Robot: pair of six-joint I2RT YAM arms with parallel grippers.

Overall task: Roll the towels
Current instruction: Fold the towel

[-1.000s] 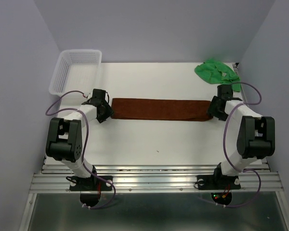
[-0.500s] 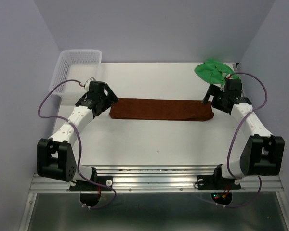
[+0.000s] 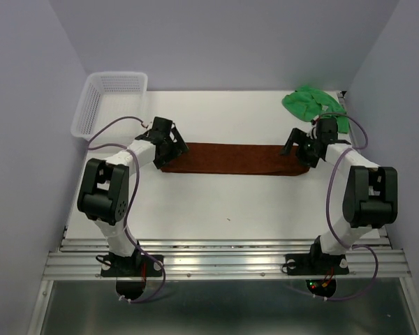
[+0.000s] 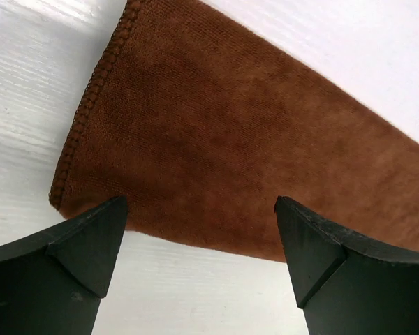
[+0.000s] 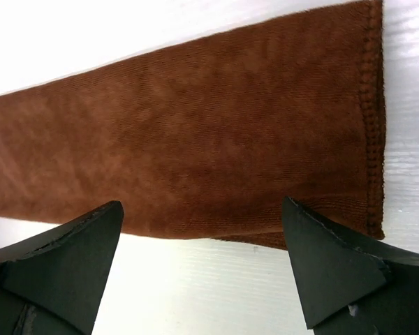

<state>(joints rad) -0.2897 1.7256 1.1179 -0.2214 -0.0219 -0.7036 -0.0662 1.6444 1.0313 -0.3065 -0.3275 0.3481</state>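
your brown towel (image 3: 234,159) lies flat on the desk (image 3: 223,206) as a long narrow strip. it runs left to right across the middle, between your two arms. each short end shows a stitched hem in the wrist view on that side. it is not rolled at all.

your left end effector (image 3: 173,145) sits at the strip's left end, spread wide with nothing between the jaws. in its wrist view the two dark fingers (image 4: 77,258) stand well apart along the towel's near long edge. one is by the hemmed corner and the other is further along the strip. you cannot tell whether the tips touch the cloth.

your right end effector (image 3: 299,148) sits the same way at the right end, also wide open and holding nothing. its fingers (image 5: 335,272) stand along the near long edge there, one of them close to the hemmed corner. here too you cannot tell whether they touch.

the green towel (image 3: 313,105) lies in a crumpled heap at the far right corner of the desk. it is just beyond your right end effector, apart from the brown towel, and unrolled.

a white mesh basket (image 3: 105,105) stands at the far left corner, well apart from both towels.
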